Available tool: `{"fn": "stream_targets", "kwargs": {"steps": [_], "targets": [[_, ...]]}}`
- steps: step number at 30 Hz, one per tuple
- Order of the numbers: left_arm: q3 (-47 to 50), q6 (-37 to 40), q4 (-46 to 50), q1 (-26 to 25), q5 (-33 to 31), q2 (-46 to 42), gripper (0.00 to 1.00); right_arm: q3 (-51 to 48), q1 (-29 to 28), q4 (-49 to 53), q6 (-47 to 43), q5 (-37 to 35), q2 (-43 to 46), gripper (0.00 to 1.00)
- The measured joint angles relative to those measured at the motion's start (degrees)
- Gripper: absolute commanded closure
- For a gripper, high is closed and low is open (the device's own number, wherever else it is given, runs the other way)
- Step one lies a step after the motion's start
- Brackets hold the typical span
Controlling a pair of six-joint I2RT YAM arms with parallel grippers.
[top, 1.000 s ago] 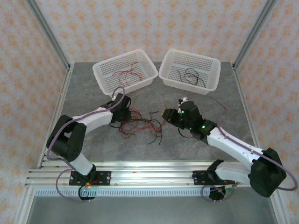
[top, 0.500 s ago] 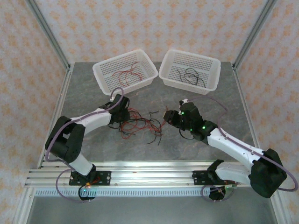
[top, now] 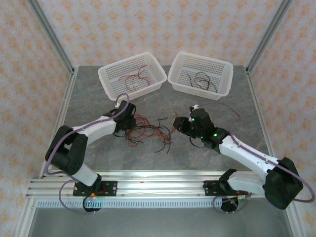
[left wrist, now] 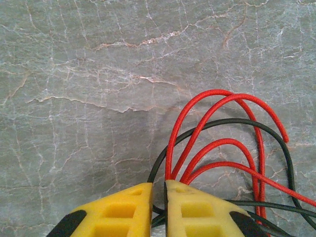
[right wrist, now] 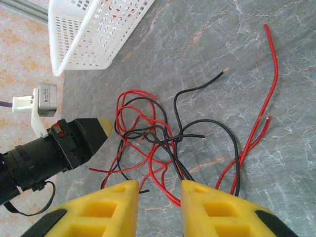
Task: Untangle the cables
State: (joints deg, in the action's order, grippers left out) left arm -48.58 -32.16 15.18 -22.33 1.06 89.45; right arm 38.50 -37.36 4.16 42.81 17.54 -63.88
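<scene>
Nearest of all, along the front edge of the desk (top: 89,101), a metal rail (top: 158,183) carries both arm bases, well to the near side of the cables (top: 148,132). These lie in one loose red-and-black tangle on the bare stone. The left gripper (top: 131,120) meets the tangle's left edge. Seen from the wrist, its yellow fingers (left wrist: 123,205) are pressed almost together, with red strands that run beneath the right one. A black strand slips under them too. The right gripper (top: 177,122) sits just right of the tangle. Its fingers (right wrist: 212,202) are spread, with a red and a black strand crossing the gap below them. The frame's lower edge cuts off any contact. Beyond the tangle stand two white baskets. The left basket (top: 143,88) holds red strands (top: 134,79) and the right basket (top: 190,85) holds black strands (top: 202,80). Neither count can be made out.
</scene>
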Motion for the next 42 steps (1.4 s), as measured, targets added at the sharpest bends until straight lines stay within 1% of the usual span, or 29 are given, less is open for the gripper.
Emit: {"fn": "stream_targets", "kwargs": {"steps": [4, 11, 15, 17, 24, 30, 33, 36, 42], "targets": [[0.17, -0.37, -1.33, -0.02, 0.31, 1.05, 0.84, -0.04, 0.00, 0.13, 0.00, -0.02, 0.00, 0.72], [0.92, -0.81, -3.02, 0.00, 1.51, 1.33, 0.79, -0.04, 0.00, 0.13, 0.00, -0.20, 0.00, 0.72], [1.18, -0.81, -4.22, -0.02, 1.53, 2.58, 0.79, -0.04, 0.00, 0.13, 0.00, -0.22, 0.00, 0.72], [1.18, -0.83, -4.55, -0.02, 1.53, 3.45, 0.81, -0.07, 0.00, 0.13, 0.00, -0.22, 0.00, 0.72], [1.44, -0.92, -6.03, -0.02, 1.36, 5.16, 1.00, -1.68, 0.00, 0.15, 0.02, -0.26, 0.42, 0.72], [1.42, -0.96, -5.84, -0.07, 1.27, 4.66, 1.00, -2.25, 0.00, 0.15, 0.04, -0.61, 1.79, 0.71], [0.76, -0.92, -3.08, -0.76, 0.76, 1.64, 1.00, -2.29, 0.00, 0.11, 0.04, -0.39, 1.95, 0.70], [-2.69, -0.72, 1.07, -2.86, -0.09, -3.26, 1.00, -2.23, -0.02, -0.50, 0.04, 0.48, 0.74, 0.68], [-11.30, 0.24, 5.09, -7.41, -0.26, -12.00, 1.00, 2.01, -1.70, -1.22, -0.44, 2.45, -7.19, 0.60]]}}
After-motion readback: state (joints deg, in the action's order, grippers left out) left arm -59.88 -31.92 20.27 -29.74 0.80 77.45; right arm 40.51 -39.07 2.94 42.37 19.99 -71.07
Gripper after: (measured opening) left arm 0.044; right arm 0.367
